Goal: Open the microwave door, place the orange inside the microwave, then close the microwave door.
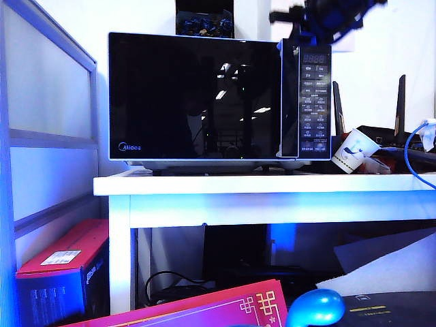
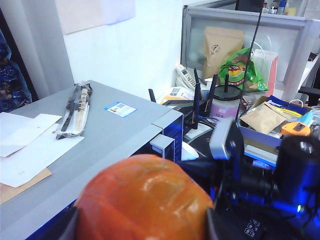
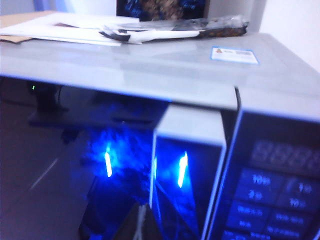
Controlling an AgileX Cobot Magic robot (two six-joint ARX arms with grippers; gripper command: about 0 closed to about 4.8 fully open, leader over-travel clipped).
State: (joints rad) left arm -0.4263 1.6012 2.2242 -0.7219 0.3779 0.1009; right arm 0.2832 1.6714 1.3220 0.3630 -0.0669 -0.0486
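The microwave (image 1: 218, 95) stands on a white table (image 1: 272, 185), and its glossy black door (image 1: 194, 95) looks closed. In the left wrist view the orange (image 2: 145, 200) fills the foreground. My left gripper (image 2: 143, 222) is shut on it, a dark finger on each side, in front of the microwave. My right gripper (image 3: 141, 226) is shut and empty. It hovers in front of the door's upper part (image 3: 75, 150), beside the handle strip (image 3: 186, 170) and the button panel (image 3: 270, 195). In the exterior view the right arm (image 1: 334, 13) is a dark blur over the microwave's top right corner.
White papers (image 2: 30, 145) and a wrapped black pack (image 2: 75, 107) lie on the microwave's top. A paper cup (image 1: 354, 151), a router with antennas (image 1: 398, 102) and a blue cable (image 1: 412, 153) crowd the table to the right. A red box (image 1: 65, 262) sits to the left of the table.
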